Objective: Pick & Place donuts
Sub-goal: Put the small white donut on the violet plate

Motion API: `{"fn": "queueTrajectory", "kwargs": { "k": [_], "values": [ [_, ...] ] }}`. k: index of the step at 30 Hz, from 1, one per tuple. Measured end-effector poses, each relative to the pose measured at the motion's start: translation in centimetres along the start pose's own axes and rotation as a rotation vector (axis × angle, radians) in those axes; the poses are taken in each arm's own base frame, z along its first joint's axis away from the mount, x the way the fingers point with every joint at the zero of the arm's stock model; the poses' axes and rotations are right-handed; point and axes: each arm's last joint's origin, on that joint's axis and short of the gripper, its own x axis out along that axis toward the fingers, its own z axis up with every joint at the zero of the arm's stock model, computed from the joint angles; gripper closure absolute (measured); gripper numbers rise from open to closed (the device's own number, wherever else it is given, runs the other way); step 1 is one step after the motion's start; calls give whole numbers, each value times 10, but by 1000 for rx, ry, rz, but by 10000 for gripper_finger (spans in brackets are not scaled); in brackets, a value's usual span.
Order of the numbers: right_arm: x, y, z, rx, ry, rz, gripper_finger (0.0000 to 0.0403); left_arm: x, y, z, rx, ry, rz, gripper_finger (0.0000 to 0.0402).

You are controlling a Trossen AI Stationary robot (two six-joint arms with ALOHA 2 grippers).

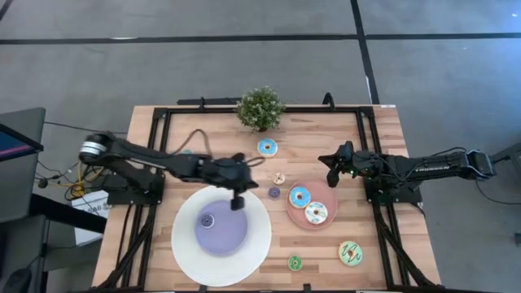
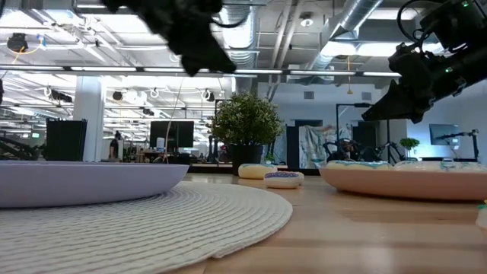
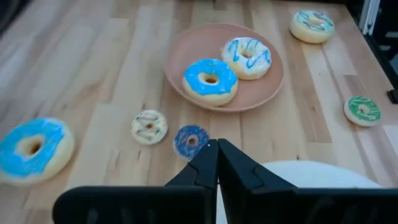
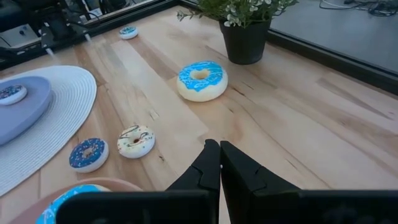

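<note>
high view: the left gripper (image 1: 238, 201) hangs with fingers together and empty over the rim of the white-and-purple plate (image 1: 183, 244), on the side facing the pink plate (image 1: 328, 194). a tiny donut (image 1: 207, 220) lies on the purple centre. the right gripper (image 1: 332, 174) hovers just beside the pink plate, which carries a blue donut (image 1: 299, 196) and a white donut (image 1: 316, 213). another blue donut (image 1: 267, 147) sits near the potted plant (image 1: 260, 107); a tiny cream donut (image 1: 278, 177) and a tiny dark blue donut (image 1: 274, 192) lie between the two plates.

low view: both grippers hang above the table; the plant stands behind.

left wrist view: its fingers (image 3: 198, 169) are pressed together, holding nothing, just beside the tiny dark blue donut.

right wrist view: its fingers (image 4: 239, 169) are closed, empty, above bare wood near the pink plate.
</note>
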Motion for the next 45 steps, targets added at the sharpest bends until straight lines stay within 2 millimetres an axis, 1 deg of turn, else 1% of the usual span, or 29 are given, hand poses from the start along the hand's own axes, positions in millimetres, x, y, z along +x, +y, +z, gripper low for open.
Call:
{"fn": "queueTrajectory", "kwargs": {
  "k": [2, 6, 9, 13, 17, 45],
  "values": [
    [0, 0, 0, 0, 0, 0, 400, -13, 3, -11, -6, -41, 15, 401],
    [0, 0, 0, 0, 0, 0, 400, -35, 8, -25, -31, -93, 55, 401],
    [0, 0, 0, 0, -1, -1, 400, -45, 11, -34, -35, -102, 74, 401],
    [0, 0, 0, 1, -1, 0, 400, -54, 13, -39, -45, -124, 101, 401],
    [0, 0, 0, 1, 0, 1, 400, -56, 14, -38, -47, -134, 108, 401],
    [0, 0, 0, 1, 1, 4, 400, -56, 14, -38, -49, -135, 108, 401]
  ]
}}
